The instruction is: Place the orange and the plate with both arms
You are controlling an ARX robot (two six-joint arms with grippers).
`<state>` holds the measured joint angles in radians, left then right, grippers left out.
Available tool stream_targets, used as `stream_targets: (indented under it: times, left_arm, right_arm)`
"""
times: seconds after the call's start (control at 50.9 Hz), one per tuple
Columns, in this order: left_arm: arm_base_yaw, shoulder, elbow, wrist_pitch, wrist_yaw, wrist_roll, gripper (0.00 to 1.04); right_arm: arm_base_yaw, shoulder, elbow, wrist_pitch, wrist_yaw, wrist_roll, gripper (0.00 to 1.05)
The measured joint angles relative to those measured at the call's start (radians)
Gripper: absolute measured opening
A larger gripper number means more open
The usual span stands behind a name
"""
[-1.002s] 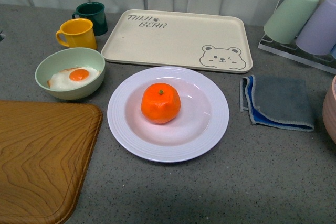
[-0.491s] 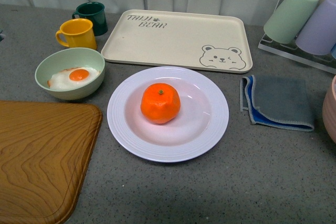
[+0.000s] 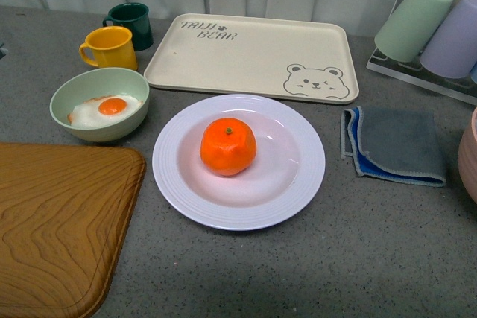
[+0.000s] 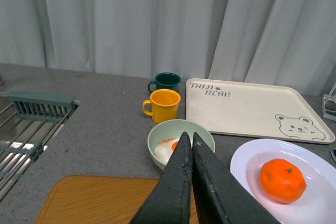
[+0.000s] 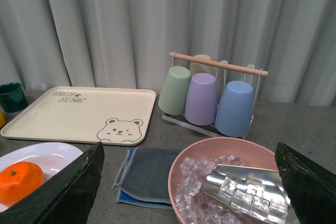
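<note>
The orange (image 3: 228,146) sits in the middle of the white plate (image 3: 186,195) at the table's centre; neither arm shows in the front view. In the left wrist view my left gripper (image 4: 189,136) is shut, its black fingers pressed together with nothing between them, raised above the table with the orange (image 4: 283,180) and plate (image 4: 247,161) off to one side. My right gripper (image 5: 190,153) stands wide open and empty above a pink bowl of ice (image 5: 229,187); the orange (image 5: 19,182) and plate (image 5: 55,154) lie beside it at the frame edge.
A pale green bowl with a fried egg (image 3: 100,103), a yellow mug (image 3: 110,48) and a dark green mug (image 3: 131,24) stand back left. A cream bear tray (image 3: 250,56) lies behind the plate. A wooden board (image 3: 56,221) is front left, a grey cloth (image 3: 396,144) and a cup rack (image 3: 436,27) on the right.
</note>
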<state>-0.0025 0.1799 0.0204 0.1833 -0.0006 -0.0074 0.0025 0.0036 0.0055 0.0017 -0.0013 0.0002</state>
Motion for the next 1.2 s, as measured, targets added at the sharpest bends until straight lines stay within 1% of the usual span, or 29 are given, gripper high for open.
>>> stream_targets:
  times: [0.02,0.079,0.098,0.334,0.432,0.511,0.531,0.609,0.629,0.688,0.707,0.727,0.786,0.806,0.865,0.884,0.943,1.061,1.12,1.199]
  left_arm:
    - [0.0,-0.011,0.0,-0.01,0.0,0.0,0.04]
    - [0.0,-0.117,0.0,-0.152,0.001,0.0,0.04]
    - [0.0,-0.148,0.0,-0.172,0.0,0.0,0.04]
    - [0.0,-0.175,0.0,-0.182,0.001,0.0,0.05]
    - [0.0,-0.175,0.0,-0.182,0.001,0.0,0.29]
    - [0.0,-0.175,0.0,-0.182,0.001,0.0,0.44]
    - [0.0,-0.175,0.0,-0.182,0.001,0.0,0.46]
    - [0.0,-0.175,0.0,-0.182,0.001,0.0,0.58]
    - [0.0,-0.175,0.0,-0.182,0.001,0.0,0.62]
    - [0.0,-0.175,0.0,-0.182,0.001,0.0,0.73]
    - [0.0,-0.175,0.0,-0.182,0.001,0.0,0.75]
    - [0.0,-0.175,0.0,-0.182,0.0,0.0,0.78]
    - [0.0,-0.176,0.0,-0.182,0.001,0.0,0.89]
    - [0.0,-0.176,0.0,-0.182,0.001,0.0,0.9]
    - [0.0,-0.176,0.0,-0.182,0.001,0.001,1.0]
    - [0.0,-0.176,0.0,-0.182,0.001,0.002,1.0]
    - [0.0,-0.176,0.0,-0.182,0.001,0.002,0.97]
    - [0.0,-0.176,0.0,-0.182,0.001,0.002,0.98]
    - [0.0,-0.176,0.0,-0.182,0.001,0.002,0.98]
    - [0.0,-0.176,0.0,-0.182,0.001,0.002,0.98]
  right_arm:
    - [0.0,0.0,0.0,0.0,0.0,0.0,0.95]
    - [0.0,0.0,0.0,0.0,0.0,0.0,0.95]
    - [0.0,0.0,0.0,0.0,0.0,0.0,0.95]
    - [0.0,0.0,0.0,0.0,0.0,0.0,0.95]
    - [0.0,0.0,0.0,0.0,0.0,0.0,0.95]
    - [0.0,0.0,0.0,0.0,0.0,0.0,0.95]
    - [0.0,0.0,0.0,0.0,0.0,0.0,0.95]
    - [0.0,0.0,0.0,0.0,0.0,0.0,0.95]
    - [0.004,0.004,0.001,-0.006,0.016,-0.012,0.95]
    - [0.043,0.058,0.018,-0.041,0.136,-0.08,0.95]
    - [0.049,0.065,0.018,-0.039,0.145,-0.095,0.95]
    - [0.06,0.105,0.02,-0.022,0.169,-0.126,0.95]
    - [0.076,0.212,0.02,0.058,0.165,-0.174,0.95]
    - [0.077,0.231,0.02,0.074,0.165,-0.176,0.95]
    - [0.092,0.364,0.03,0.191,0.155,-0.19,0.95]
    - [0.094,0.386,0.033,0.209,0.151,-0.19,0.95]
    - [0.111,0.539,0.061,0.324,0.139,-0.185,0.95]
    - [0.143,0.82,0.131,0.494,0.11,-0.138,0.95]
    - [0.156,0.942,0.166,0.537,0.089,-0.099,0.95]
    - [0.174,1.088,0.216,0.556,0.061,-0.036,0.95]
